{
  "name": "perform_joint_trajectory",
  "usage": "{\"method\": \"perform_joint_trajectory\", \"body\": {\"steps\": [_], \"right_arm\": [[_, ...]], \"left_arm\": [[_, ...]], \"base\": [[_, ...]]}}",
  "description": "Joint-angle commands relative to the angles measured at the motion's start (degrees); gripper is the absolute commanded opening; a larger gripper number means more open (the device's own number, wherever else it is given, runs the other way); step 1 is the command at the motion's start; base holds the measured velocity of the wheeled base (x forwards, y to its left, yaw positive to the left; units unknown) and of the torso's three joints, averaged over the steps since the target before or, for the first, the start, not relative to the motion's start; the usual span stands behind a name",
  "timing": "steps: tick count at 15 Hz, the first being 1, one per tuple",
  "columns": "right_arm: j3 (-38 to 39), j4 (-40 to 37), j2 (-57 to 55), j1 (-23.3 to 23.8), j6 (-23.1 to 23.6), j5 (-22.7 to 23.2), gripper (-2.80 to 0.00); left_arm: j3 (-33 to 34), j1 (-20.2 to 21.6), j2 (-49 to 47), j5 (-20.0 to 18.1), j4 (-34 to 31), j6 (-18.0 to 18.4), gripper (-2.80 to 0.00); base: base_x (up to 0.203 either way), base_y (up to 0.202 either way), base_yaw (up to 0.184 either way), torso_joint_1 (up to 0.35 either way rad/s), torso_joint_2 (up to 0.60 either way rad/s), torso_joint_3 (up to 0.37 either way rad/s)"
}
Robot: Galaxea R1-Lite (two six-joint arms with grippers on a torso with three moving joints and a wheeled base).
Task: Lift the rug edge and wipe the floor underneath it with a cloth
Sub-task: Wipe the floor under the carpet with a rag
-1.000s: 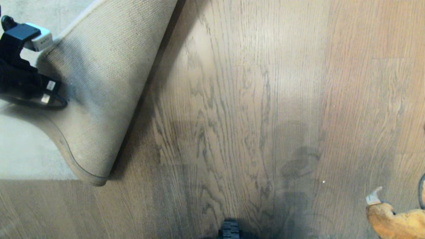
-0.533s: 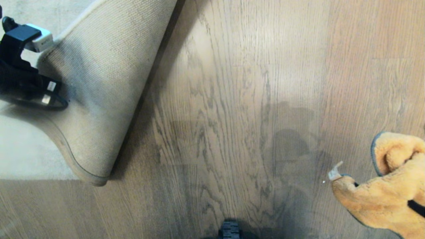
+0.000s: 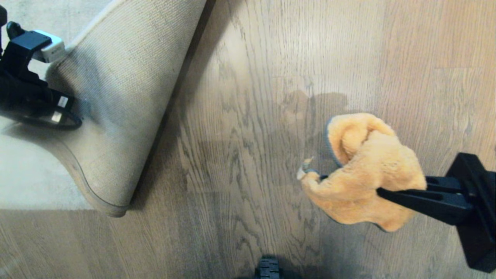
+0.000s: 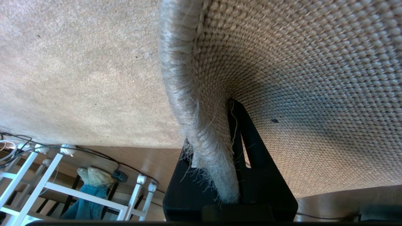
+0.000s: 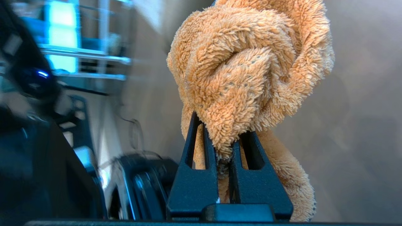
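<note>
Head view: left tool (image 3: 58, 58) pinching the rug edge (image 3: 83, 35), corner folded back, floor (image 3: 248, 116) bare beside it. Right tool (image 3: 383, 192) clenched on the cloth (image 3: 364, 174) over the planks. Left wrist only: frayed binding between fingers (image 4: 248, 150). Right wrist only: cloth bunched, knot-like.
</note>
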State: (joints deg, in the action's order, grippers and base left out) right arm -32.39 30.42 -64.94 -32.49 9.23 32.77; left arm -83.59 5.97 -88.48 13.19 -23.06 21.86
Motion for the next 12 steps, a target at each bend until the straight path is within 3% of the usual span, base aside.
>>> {"method": "perform_joint_trajectory", "body": {"steps": [1,6,12], "right_arm": [[-5.08,3.05,-11.46,-7.96,0.14,-3.96,-2.80],[-17.98,16.97,-29.89,-17.60,-0.29,-16.64,-2.80],[-30.42,27.99,-44.18,-22.61,-0.36,-30.49,-2.80]], "left_arm": [[0.09,0.00,-0.29,0.17,-0.14,0.11,-2.80],[0.53,0.00,-0.11,0.26,-0.14,0.03,-2.80],[2.29,-0.08,0.90,0.88,-0.14,0.16,-2.80]], "base": [[0.000,0.000,0.000,0.000,0.00,0.000],[0.000,0.000,0.000,0.000,0.00,0.000],[0.000,0.000,0.000,0.000,0.00,0.000]]}}
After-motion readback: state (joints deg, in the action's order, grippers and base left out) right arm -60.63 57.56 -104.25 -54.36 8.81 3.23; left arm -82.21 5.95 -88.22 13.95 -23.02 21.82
